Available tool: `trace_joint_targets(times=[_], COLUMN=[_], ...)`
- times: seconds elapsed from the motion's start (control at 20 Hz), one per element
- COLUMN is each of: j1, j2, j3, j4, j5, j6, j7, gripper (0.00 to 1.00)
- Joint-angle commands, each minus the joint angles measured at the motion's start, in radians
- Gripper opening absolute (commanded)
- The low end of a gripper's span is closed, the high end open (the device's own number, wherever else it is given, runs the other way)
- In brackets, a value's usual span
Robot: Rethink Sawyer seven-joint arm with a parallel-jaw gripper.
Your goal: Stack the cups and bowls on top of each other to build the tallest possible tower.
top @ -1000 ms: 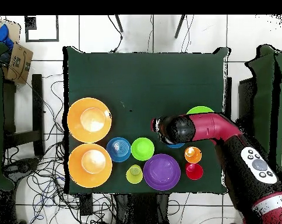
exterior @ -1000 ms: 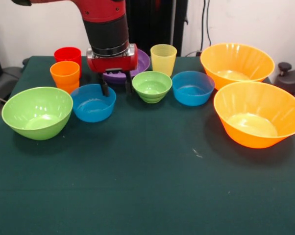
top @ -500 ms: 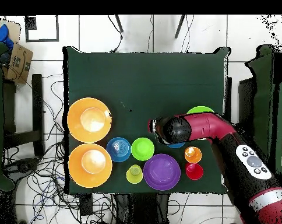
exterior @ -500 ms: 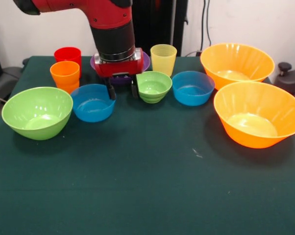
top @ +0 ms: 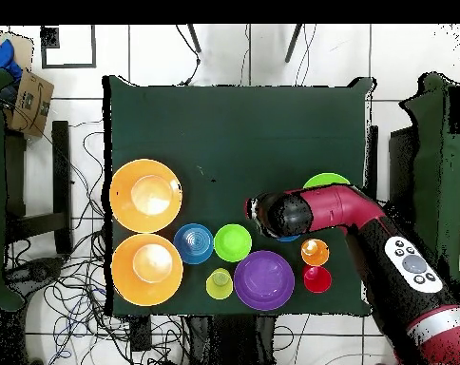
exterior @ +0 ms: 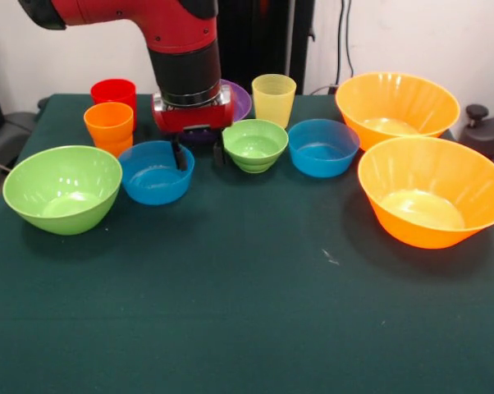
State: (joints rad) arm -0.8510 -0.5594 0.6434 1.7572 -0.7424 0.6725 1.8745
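Gripper [exterior: 198, 152] hanging open and empty at upper centre-left of the front view, one finger over the rim of the left small blue bowl [exterior: 155, 171], the other beside the small green bowl [exterior: 254, 144]; cups and bowls all separate, unstacked.

I see two orange bowls [exterior: 397, 105], green bowls [exterior: 62, 187], blue bowls [exterior: 322, 147], a purple bowl [top: 263, 279], yellow cup [exterior: 273, 99], orange cup [exterior: 109, 126], red cup [exterior: 113, 91], on dark green cloth [exterior: 247, 312].
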Motion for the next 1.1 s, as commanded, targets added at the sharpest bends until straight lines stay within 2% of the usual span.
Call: trace_joint_targets(times=[0.05,0.3,0.65,1.1], j1=[0.005,0.016,0.009,-0.012], j2=[0.005,-0.008,0.003,0.023], j3=[0.024,0.02,0.03,-0.01], j4=[-0.033,-0.035,-0.021,0.065], j5=[-0.149,-0.188,-0.193,-0.208], j6=[-0.048,-0.042,-0.049,-0.15], j7=[-0.266,-0.255,-0.22,-0.105], gripper=[1.0,1.0,1.0,1.0])
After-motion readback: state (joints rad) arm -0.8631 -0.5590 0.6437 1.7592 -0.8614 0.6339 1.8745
